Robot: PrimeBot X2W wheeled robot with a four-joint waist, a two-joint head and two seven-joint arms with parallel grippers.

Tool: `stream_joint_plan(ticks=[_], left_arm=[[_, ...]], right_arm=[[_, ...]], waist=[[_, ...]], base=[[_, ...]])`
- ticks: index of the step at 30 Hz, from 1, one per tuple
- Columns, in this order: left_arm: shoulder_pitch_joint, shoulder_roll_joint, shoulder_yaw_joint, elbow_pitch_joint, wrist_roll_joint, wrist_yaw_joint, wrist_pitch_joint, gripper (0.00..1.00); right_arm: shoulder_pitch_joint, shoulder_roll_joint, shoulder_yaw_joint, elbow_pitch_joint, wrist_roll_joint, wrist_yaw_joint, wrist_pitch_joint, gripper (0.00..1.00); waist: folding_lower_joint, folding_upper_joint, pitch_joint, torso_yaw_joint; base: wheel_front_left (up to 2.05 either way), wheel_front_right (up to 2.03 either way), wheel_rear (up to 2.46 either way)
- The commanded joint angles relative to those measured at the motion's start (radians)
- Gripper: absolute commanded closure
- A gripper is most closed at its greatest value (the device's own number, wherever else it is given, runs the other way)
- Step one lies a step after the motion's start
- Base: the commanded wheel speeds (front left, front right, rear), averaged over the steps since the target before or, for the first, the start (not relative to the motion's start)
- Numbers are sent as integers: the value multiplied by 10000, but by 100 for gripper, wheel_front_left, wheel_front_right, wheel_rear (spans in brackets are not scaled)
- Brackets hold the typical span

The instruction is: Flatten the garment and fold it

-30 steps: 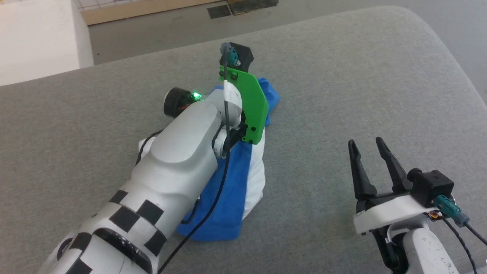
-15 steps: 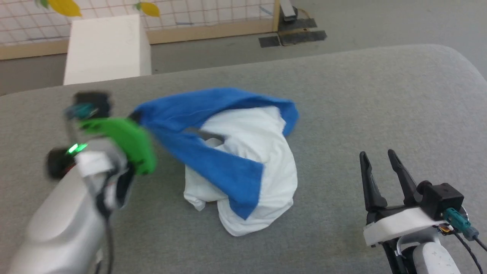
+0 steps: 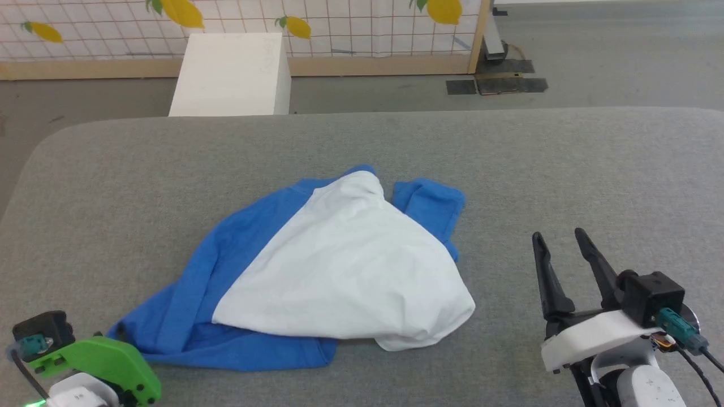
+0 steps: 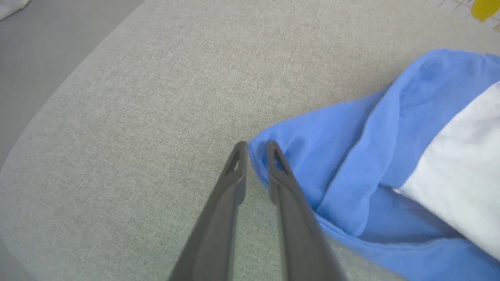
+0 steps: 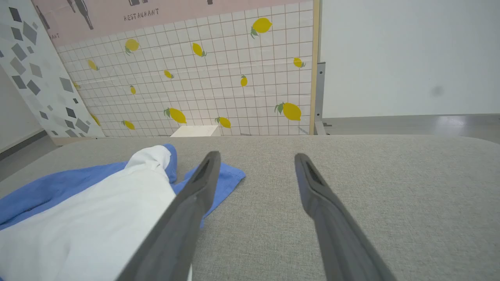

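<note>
Grippers at the bottom corners: left gripper (image 4: 256, 150), mostly cut off in the head view, jaws narrowly parted at the garment's (image 3: 339, 265) blue edge, contact unclear; right gripper (image 3: 557, 234), jaws spread, empty. Garment rumpled mid-frame on the grey surface (image 3: 509, 152), collar hidden.

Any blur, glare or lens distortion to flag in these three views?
Head view: sharp, evenly lit, only a soft shadow under the garment's near hem. Left wrist view: the left tool goes soft toward the bottom edge; the garment is sharper. Right wrist view: right tool soft up close, a pale sheen on the floor, the partition post reads straight.
</note>
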State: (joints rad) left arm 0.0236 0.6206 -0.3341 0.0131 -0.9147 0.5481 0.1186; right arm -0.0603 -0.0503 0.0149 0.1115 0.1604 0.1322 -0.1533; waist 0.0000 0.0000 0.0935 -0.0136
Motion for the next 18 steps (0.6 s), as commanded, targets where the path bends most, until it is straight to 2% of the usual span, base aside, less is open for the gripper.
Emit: stream_joint_plan(ticks=[1,5,6,10,13,18], left_arm=[[-45,-273,84,-70,103,-128,-595,0],[-439,-1213,202,29,823,-525,-2987,0],[-815,-1935,226,171,1493,-806,-3703,0],[-1387,-3055,674,-237,3131,-1341,-3796,0],[-1513,-3942,1051,-544,4294,-1956,-3799,0],[-1535,-5019,1559,-549,5347,-2904,-3801,0]], right_arm=[[19,1,26,-43,-123,-15,152,0],[-525,1,164,-108,-402,-15,661,0],[-1164,-15,387,140,-630,-15,1287,0],[-2232,-172,483,1201,-699,-15,2946,0],[-3008,-306,561,2203,-630,-15,4395,0],[-3711,-464,976,3396,-254,-15,6853,0]], waist=[[0,0,87,301],[0,0,384,786],[0,0,658,1166],[0,0,1139,1766],[0,0,1415,2180],[0,0,1696,2651]], base=[[0,0,0],[0,0,0],[0,0,0],[0,0,0],[0,0,0],[0,0,0]])
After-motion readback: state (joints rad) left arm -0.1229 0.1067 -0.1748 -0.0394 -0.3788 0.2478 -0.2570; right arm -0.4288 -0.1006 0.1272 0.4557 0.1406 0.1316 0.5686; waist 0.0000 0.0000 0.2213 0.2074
